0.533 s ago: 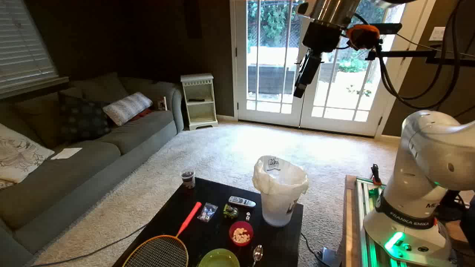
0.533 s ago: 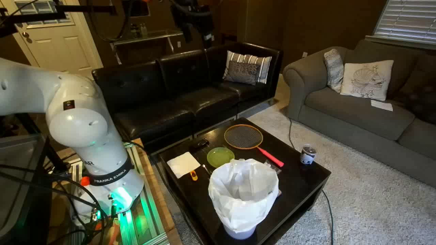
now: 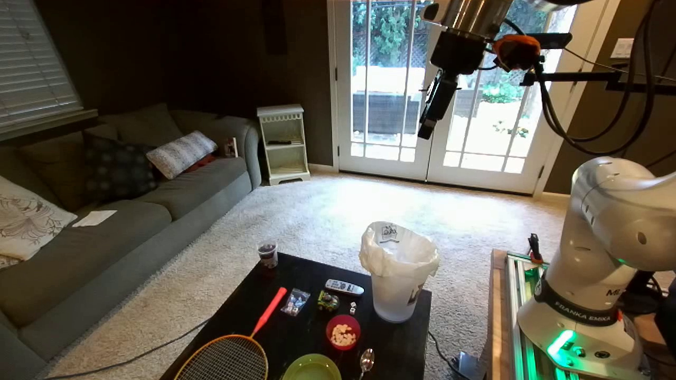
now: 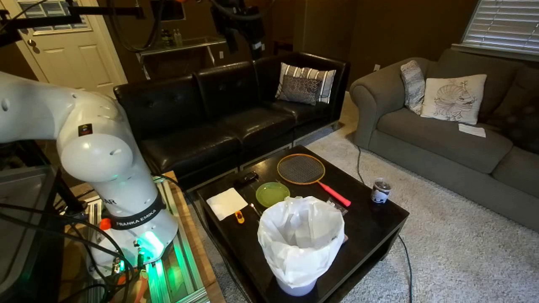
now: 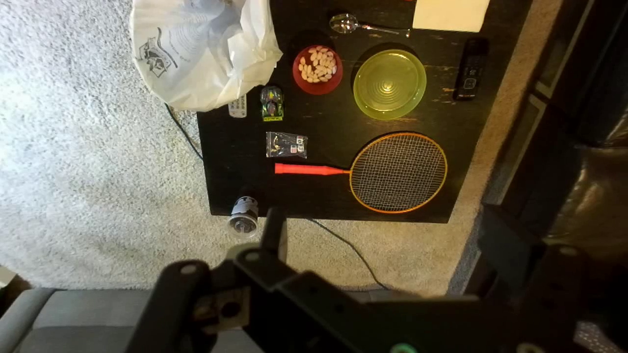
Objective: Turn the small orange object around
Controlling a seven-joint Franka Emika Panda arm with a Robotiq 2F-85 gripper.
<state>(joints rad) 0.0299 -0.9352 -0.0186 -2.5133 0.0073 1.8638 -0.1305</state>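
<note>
The small orange object [image 4: 239, 216] lies on the dark coffee table [image 4: 370, 227] in an exterior view, beside a white sheet and near the spoon. In the wrist view only a sliver of orange shows at the top edge, too little to identify. It is out of view in the exterior view that faces the glass doors. My gripper [image 3: 433, 113] hangs high above the table, far from the object. In the wrist view the gripper [image 5: 395, 240] has its two fingers wide apart with nothing between them. Both fingers also show apart in an exterior view [image 4: 245, 47].
A tall white lined bucket [image 4: 301, 248] stands at a table corner. The table also bears a racket [image 5: 398, 172], a green plate [image 5: 390, 84], a red bowl [image 5: 318, 87], a spoon [image 5: 345, 23], a white sheet [image 4: 226, 203], remotes, a toy car and a cup [image 4: 380, 190].
</note>
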